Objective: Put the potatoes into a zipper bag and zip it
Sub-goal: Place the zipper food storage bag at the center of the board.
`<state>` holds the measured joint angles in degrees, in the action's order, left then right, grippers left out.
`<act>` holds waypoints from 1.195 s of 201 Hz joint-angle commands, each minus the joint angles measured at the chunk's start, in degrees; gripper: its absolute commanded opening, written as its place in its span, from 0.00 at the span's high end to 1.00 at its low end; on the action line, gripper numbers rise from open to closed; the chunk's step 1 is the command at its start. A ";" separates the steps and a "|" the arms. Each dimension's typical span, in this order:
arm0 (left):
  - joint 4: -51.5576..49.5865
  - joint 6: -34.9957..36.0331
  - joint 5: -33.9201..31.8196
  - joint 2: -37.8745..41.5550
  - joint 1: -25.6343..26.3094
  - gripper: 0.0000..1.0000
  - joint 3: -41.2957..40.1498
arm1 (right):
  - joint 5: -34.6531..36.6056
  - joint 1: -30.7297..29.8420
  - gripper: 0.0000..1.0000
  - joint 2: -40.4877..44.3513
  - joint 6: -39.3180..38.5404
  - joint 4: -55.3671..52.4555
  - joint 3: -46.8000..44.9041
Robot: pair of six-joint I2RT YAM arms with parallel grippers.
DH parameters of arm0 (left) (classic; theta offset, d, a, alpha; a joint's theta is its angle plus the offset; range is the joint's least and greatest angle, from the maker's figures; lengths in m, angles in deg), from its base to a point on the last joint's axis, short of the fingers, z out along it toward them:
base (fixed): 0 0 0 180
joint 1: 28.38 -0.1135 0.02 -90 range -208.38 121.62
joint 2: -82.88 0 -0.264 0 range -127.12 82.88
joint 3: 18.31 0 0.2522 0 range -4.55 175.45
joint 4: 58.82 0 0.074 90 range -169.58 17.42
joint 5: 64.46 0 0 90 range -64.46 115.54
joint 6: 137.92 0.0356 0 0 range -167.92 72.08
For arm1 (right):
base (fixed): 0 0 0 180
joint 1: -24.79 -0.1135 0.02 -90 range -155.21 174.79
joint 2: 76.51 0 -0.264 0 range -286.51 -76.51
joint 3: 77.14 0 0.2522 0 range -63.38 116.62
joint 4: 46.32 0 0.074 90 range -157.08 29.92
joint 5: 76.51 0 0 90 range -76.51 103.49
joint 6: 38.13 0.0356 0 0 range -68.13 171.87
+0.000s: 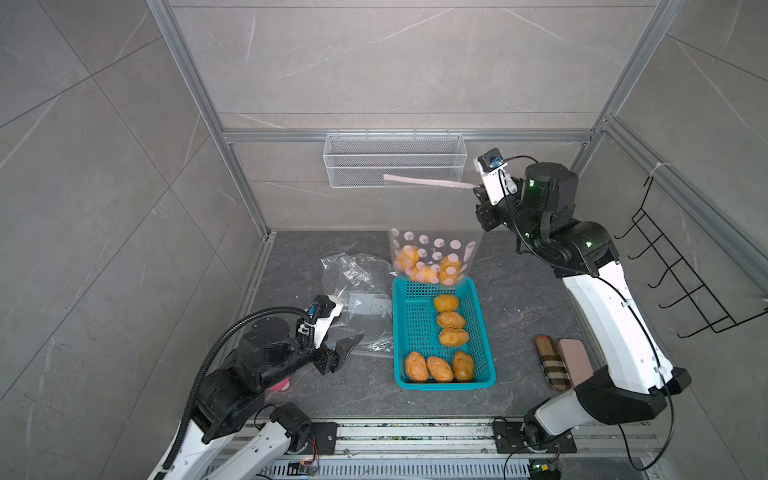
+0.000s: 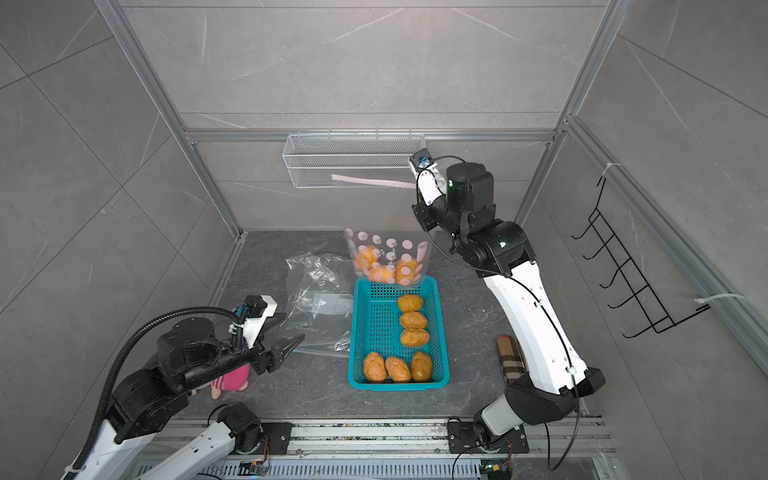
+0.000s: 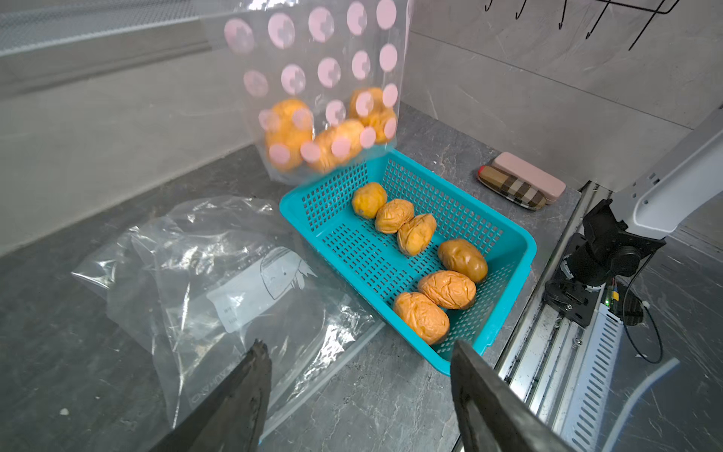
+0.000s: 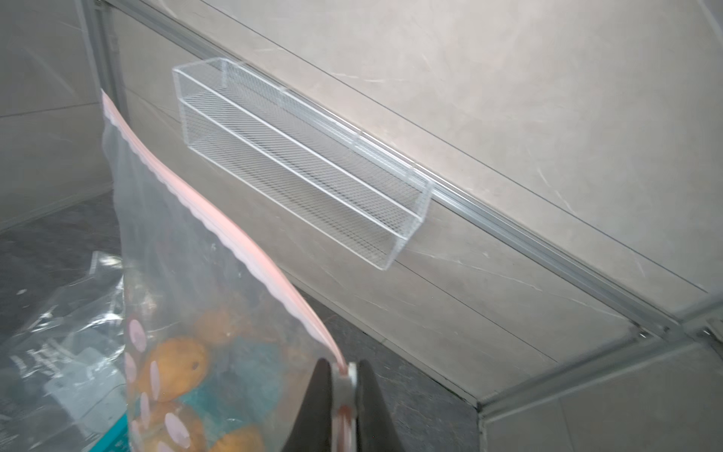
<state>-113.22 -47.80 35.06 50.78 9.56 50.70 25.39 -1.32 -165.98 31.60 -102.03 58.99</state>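
My right gripper [image 1: 478,192] [image 4: 340,366] is raised high at the back and shut on the end of the pink zip strip [image 1: 428,182] of the zipper bag [image 1: 432,249] [image 3: 321,78]. This clear bag with pink dots hangs over the far end of the teal basket [image 1: 444,385], blurred. Several potatoes [image 1: 424,268] [image 3: 328,133] lie in its bottom. Several more potatoes [image 1: 451,320] [image 3: 416,235] lie in the basket. My left gripper [image 1: 349,328] [image 3: 358,346] stands open and empty, well above the table just left of the basket's near end.
A crumpled clear plastic bag [image 1: 357,299] [image 3: 219,266] lies flat left of the basket, under my left gripper. Two glasses cases [image 1: 559,365] lie to the right. A pink plush toy [image 2: 230,380] sits under my left arm. A mesh shelf [image 1: 392,160] hangs on the back wall.
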 commanded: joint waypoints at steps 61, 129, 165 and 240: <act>5.82 -5.12 5.59 -0.97 -0.14 0.27 -3.54 | 11.43 13.09 1.00 -2.02 -2.95 9.73 -5.84; 8.96 -10.82 5.86 3.77 -0.14 0.27 -7.68 | -2.67 12.95 1.00 5.53 3.75 24.37 -48.89; 8.59 -11.42 5.91 3.74 -0.14 0.27 -8.84 | -9.46 12.99 1.00 4.35 11.50 30.73 -59.19; 6.14 -12.13 3.18 4.57 -0.13 0.27 -10.24 | -10.33 13.10 1.00 -0.68 14.19 31.06 -58.71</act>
<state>-107.28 -58.90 39.19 54.36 9.56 40.77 16.34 11.86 -166.22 43.71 -72.39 -0.40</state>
